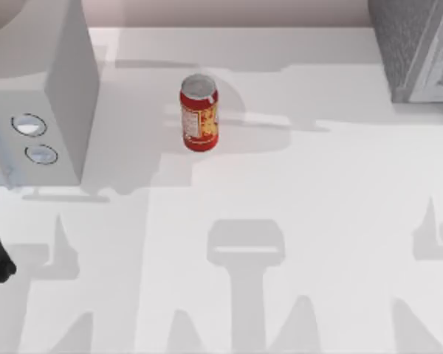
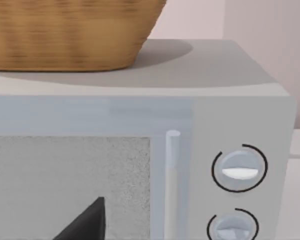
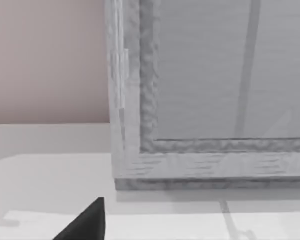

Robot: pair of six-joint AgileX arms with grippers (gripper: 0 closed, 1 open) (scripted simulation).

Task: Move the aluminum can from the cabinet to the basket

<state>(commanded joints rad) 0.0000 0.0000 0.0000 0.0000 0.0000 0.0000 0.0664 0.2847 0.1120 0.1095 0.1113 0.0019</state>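
A small red aluminum can point(image 1: 199, 113) with a silver top and a yellow-and-white label stands upright on the white counter point(image 1: 317, 221), in the upper middle of the top view, free of any hand. A grey microwave point(image 1: 48, 110) with two round dials occupies the upper left of that frame, well apart from the can. A grey cabinet point(image 1: 417, 48) sits in the upper right corner. In the left wrist view, a woven basket point(image 2: 65, 35) rests on top of the microwave, and one dark fingertip of the left hand point(image 2: 85, 222) shows near the microwave door. In the right wrist view, one dark fingertip of the right hand point(image 3: 85, 222) shows above the counter near the cabinet's corner. Whether either hand's fingers are apart or together cannot be told.
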